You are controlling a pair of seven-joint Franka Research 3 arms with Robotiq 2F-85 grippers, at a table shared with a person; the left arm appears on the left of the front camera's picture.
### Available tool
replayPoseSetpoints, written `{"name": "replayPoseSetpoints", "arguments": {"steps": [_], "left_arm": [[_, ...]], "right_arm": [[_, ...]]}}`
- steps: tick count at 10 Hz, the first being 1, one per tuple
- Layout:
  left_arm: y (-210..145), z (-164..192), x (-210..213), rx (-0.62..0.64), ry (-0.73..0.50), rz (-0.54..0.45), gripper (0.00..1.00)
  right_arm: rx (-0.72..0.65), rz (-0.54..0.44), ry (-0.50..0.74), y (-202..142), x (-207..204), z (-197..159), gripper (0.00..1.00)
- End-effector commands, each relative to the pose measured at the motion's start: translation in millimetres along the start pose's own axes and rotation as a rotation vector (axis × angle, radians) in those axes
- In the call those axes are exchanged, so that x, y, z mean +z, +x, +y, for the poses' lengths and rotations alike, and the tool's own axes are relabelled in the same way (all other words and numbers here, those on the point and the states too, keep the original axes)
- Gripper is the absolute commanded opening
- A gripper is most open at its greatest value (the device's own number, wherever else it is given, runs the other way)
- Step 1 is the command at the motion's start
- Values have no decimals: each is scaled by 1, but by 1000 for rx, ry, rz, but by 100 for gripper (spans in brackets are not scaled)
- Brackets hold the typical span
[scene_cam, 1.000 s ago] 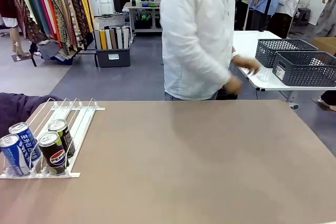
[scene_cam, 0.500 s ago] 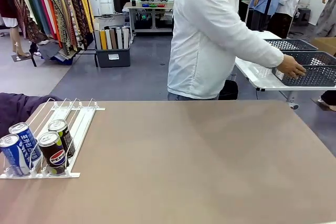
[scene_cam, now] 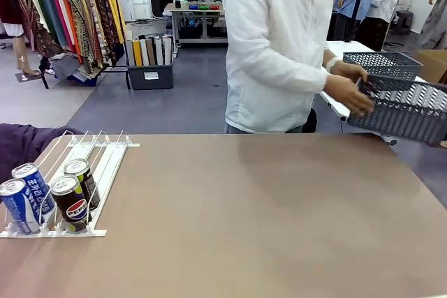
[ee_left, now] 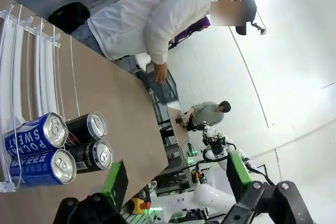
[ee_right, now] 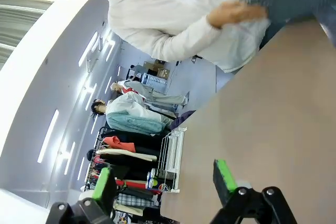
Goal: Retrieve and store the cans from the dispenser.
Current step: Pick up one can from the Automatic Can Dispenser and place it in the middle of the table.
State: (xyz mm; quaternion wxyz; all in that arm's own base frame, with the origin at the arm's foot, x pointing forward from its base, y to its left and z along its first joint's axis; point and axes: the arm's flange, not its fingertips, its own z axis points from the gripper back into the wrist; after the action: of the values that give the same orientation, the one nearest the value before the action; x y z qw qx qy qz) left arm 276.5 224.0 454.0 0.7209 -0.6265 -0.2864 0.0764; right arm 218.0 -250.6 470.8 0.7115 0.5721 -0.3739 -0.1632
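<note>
Several slim Pepsi and Pocari Sweat cans stand at the near end of the white wire dispenser (scene_cam: 91, 155) on the table's left. Two are blue and white (scene_cam: 19, 206) and two are black (scene_cam: 71, 202). In the left wrist view the same cans (ee_left: 63, 148) stand in the dispenser's rails (ee_left: 31, 72), beyond my left gripper (ee_left: 176, 179), which is open and holds nothing. My right gripper (ee_right: 163, 183) is open too, above bare tabletop, with the dispenser (ee_right: 170, 158) small and far off. A person (scene_cam: 279, 47) at the far side lifts a dark grey lattice basket (scene_cam: 405, 106) with both hands.
A second dark grey basket (scene_cam: 380, 64) rests on a white side table behind the person. A dark purple cloth (scene_cam: 21, 144) lies off the table's far left corner. Brown tabletop (scene_cam: 265, 214) stretches from the dispenser to the right edge.
The person turned to the side table, took hold of a grey basket and now carries it toward my table. The cans and dispenser have not moved.
</note>
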Motion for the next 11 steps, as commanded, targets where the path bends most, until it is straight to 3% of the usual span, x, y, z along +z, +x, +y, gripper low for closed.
{"name": "replayPoseSetpoints", "arguments": {"steps": [1, 2, 3, 7, 9, 10, 11], "left_arm": [[2, -2, 2, -5, -12, -2, 100], [0, 0, 0, 0, 0, 0, 100], [-2, -22, -7, -65, 59, 82, 100], [-14, -119, -118, -342, 713, 453, 100], [-33, -126, -172, -418, 987, 562, 100], [-45, -123, -192, -441, 1083, 601, 100], [-56, -123, -208, -473, 1098, 650, 100]], "right_arm": [[6, -17, 22, 4, 1, 5, 100], [6, -17, 22, 4, 1, 5, 100], [6, -17, 22, 4, 1, 5, 100], [6, -17, 22, 4, 1, 5, 100], [6, -17, 22, 4, 1, 5, 100], [6, -17, 22, 4, 1, 5, 100], [6, -17, 22, 4, 1, 5, 100]]}}
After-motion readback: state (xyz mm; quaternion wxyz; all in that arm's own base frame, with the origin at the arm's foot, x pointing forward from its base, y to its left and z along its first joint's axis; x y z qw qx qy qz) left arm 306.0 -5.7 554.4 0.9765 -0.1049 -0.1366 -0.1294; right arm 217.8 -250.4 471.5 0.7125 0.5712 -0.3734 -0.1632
